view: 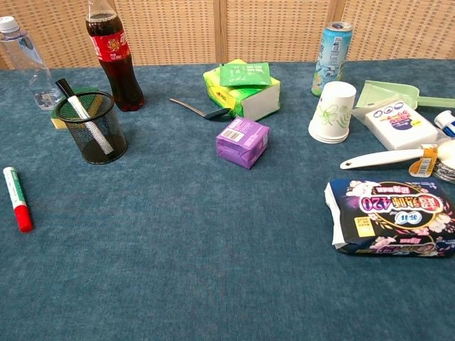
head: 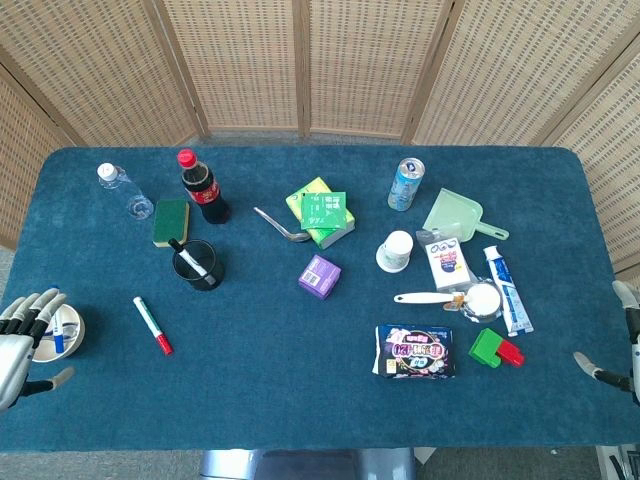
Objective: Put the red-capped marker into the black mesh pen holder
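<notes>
The red-capped marker lies flat on the blue felt-like surface, just beside the black mesh pen holder, toward the left hand. It looks light, stiff and smooth, so a pinch at mid-barrel should suit. The left hand is spread and empty. The right hand is barely visible; its state cannot be told.

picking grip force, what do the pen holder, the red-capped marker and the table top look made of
Pen holder: black wire mesh, likely metal, matte; you see through its wall to the marker inside.
Red-capped marker: smooth, slightly glossy plastic, white barrel with green print and a red cap.
Table top: covered in dark teal cloth, felt-like, with a fuzzy, dull nap.
</notes>
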Controlling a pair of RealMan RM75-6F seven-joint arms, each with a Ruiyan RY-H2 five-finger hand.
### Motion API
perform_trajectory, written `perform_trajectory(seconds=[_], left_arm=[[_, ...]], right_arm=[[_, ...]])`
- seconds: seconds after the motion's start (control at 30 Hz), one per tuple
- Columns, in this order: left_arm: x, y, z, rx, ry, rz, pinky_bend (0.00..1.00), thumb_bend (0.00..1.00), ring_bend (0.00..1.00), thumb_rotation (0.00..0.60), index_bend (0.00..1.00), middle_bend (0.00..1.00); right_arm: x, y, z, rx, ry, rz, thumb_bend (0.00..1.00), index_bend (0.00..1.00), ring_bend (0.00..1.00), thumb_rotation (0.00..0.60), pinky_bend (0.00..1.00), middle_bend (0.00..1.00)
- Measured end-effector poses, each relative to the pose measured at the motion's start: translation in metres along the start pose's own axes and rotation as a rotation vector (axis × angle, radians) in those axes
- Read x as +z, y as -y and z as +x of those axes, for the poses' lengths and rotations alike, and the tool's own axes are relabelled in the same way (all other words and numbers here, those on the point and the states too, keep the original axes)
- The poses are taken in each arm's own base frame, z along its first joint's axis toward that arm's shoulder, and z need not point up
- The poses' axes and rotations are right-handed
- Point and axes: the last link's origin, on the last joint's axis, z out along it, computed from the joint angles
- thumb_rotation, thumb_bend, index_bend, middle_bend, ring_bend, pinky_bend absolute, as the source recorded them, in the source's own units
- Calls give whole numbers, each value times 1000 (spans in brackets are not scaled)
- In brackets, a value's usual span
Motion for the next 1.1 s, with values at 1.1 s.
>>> perform_trajectory(seconds=[1.1], left_arm=[[81,-35,-34,256,198,-257,0,143,0,600,260,0]], right_arm=[[-1,-8,14,59,-32,-28,0,0,0,600,149,0]])
